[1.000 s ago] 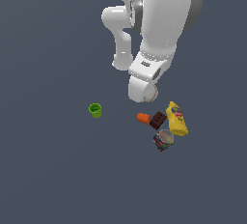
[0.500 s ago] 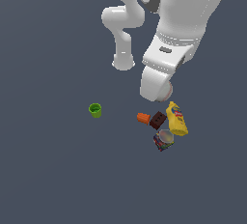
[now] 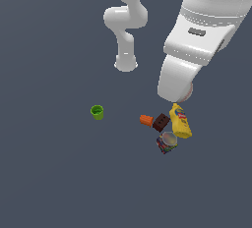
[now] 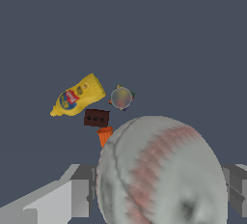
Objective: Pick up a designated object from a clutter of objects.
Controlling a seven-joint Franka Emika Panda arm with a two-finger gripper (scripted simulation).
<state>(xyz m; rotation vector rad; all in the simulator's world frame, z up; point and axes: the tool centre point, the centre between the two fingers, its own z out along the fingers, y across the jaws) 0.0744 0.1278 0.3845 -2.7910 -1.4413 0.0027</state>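
The pick looks largely done: the baseball (image 4: 161, 172) sits between the two fingers of the gripper (image 4: 154, 189) in the wrist view, filling most of the space between them, so the gripper is clamped on the ball and carries it above the grey counter (image 3: 49, 173). From the exterior view the ball is almost wholly hidden behind the arm's last link, with only a pale reddish edge peeping out at its lower end, so I judge the hold mainly from the wrist view. What the next move seems to call for is a steady lift, keeping the squeeze firm enough that the round ball does not roll out from the flat finger pads. The arm rises from its base at the far side, bends over high and slants down toward the exterior view's left, its wrist hanging just above the heap. Below it the rest of the clutter lies together: the yellow bottle (image 3: 180, 121) on its side, the dark brown block (image 3: 161, 122) touching or nearly touching it, the orange piece (image 3: 146, 120) just beside the block, and a small multicoloured block with a pale, see-through round piece on it close by. The green cup (image 3: 97, 112) stands well apart.
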